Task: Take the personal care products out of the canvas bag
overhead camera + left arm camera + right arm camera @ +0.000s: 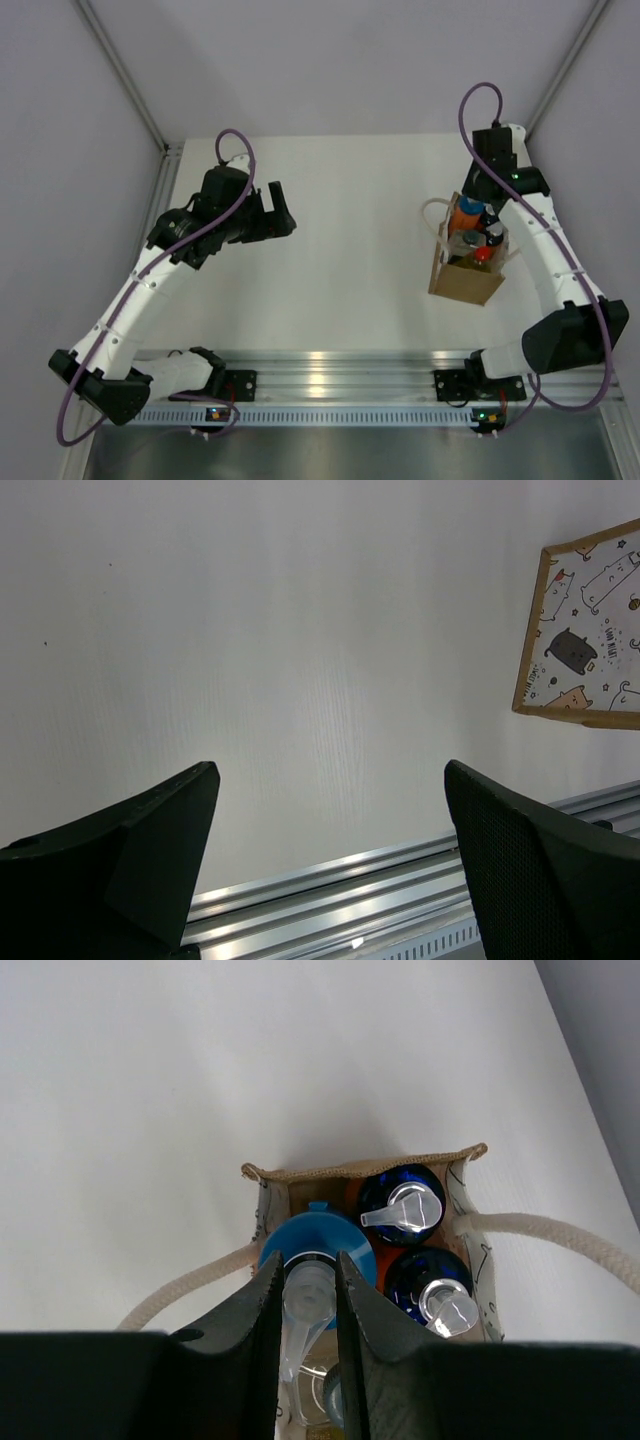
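Operator: Status of the right fingers?

Guide: Refer to your right wrist view. The right fingers (268, 1300) are clamped on the clear pump head (305, 1295) of the blue-capped bottle (318, 1237), with one finger pressed to each side. That bottle sits inside the canvas bag (330, 1171), in the left half of the opening as this view shows it.

Operator: Other contents?

Guide: You can see a dark-capped bottle (402, 1205) against the far rim. A second dark-capped bottle (436, 1286) is just beside it, nearer the camera. Both are in the right half of the opening and both have silver-grey pump heads. Orange shows between them and the blue cap. Whatever lies lower in the bag is hidden by the fingers. One cream handle (190, 1288) loops out to the left, and the other handle (560, 1243) runs off to the right.

Operator: Location of the bag?

Guide: Check your top view. The bag stands on its base on the white surface (350, 270), at the right side and directly under the right wrist.

Operator: Left side?

Guide: The left fingers (277, 196) are apart and hold nothing. They hang over the surface left of centre, well apart from the bag. In your left wrist view, a cat-print panel of the bag shows at the upper right. The aluminium rail (350, 885) runs along the bottom.
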Action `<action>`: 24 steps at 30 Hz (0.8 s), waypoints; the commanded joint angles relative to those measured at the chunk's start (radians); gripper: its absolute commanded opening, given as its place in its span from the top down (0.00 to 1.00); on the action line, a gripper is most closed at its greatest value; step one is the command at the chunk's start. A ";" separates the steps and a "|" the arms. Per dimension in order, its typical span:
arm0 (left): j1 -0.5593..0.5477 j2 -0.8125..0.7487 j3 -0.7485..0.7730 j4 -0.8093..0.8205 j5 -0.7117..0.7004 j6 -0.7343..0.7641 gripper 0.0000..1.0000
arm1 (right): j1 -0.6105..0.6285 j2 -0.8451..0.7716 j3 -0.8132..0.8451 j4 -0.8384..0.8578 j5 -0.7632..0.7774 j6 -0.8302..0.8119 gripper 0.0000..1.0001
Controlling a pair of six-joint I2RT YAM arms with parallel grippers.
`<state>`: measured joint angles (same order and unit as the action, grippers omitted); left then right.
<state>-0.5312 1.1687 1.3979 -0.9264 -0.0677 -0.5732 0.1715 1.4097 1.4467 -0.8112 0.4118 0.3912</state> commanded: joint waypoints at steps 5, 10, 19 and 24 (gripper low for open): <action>-0.001 -0.030 -0.002 0.043 -0.001 0.013 0.02 | 0.055 -0.052 0.194 -0.037 0.053 -0.075 1.00; -0.003 -0.035 0.000 0.044 -0.009 0.019 0.01 | 0.072 -0.043 0.288 -0.085 0.055 -0.084 1.00; -0.001 -0.044 -0.010 0.044 -0.018 0.019 0.01 | 0.117 0.011 0.484 -0.183 0.074 -0.120 1.00; -0.001 -0.047 -0.016 0.044 -0.020 0.016 0.02 | 0.149 0.037 0.587 -0.198 0.078 -0.150 1.00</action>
<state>-0.5308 1.1454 1.3869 -0.9264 -0.0723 -0.5720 0.2924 1.4433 1.9396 -1.0340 0.4580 0.2745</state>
